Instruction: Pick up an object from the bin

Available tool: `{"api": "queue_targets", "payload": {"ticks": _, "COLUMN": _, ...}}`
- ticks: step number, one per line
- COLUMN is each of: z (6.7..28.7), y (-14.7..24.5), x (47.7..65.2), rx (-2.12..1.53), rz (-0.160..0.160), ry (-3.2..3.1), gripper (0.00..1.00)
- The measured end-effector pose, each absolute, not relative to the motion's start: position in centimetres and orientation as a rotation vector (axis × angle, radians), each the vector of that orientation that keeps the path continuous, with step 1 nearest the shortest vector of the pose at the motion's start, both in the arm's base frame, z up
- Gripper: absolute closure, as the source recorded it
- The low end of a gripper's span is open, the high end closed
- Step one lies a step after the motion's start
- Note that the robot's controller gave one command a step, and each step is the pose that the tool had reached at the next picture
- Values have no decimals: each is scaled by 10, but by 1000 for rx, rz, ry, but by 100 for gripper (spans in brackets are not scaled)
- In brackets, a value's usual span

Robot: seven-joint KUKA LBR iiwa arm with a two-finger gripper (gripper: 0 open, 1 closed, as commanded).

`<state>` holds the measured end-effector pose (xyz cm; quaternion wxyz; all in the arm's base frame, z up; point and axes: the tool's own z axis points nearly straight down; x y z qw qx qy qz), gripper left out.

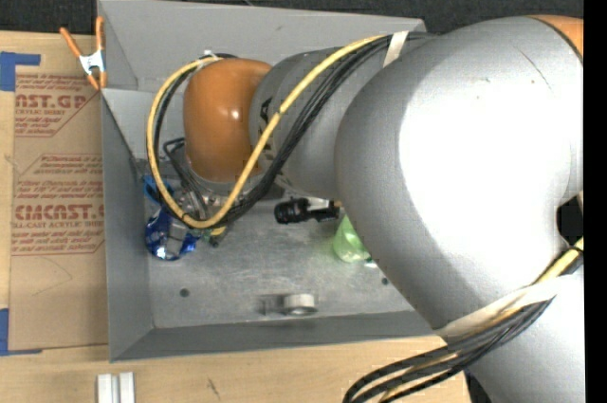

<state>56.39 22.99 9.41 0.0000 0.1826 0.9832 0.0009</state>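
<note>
My gripper (197, 200) is low at the left side of the bin, mostly hidden under the arm's orange cover and cables. Right beside it, to its lower left, lies a blue crinkled thing with shiny bits (167, 237), and another patch of blue (151, 189) shows at the gripper's left edge. Whether the gripper touches the blue thing is hidden. A black, tube-like thing (303, 210) lies to the gripper's right on the bin floor.
A pale green translucent thing (349, 242) lies right of the black one, partly under the arm. A small grey round piece (288, 303) sits near the bin's front wall. The big arm covers the bin's right and back.
</note>
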Motion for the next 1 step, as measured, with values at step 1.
{"api": "queue_targets", "payload": {"ticks": 1, "z": 215, "y": 228, "x": 569, "rx": 569, "rz": 9, "ry": 3082, "gripper": 100}}
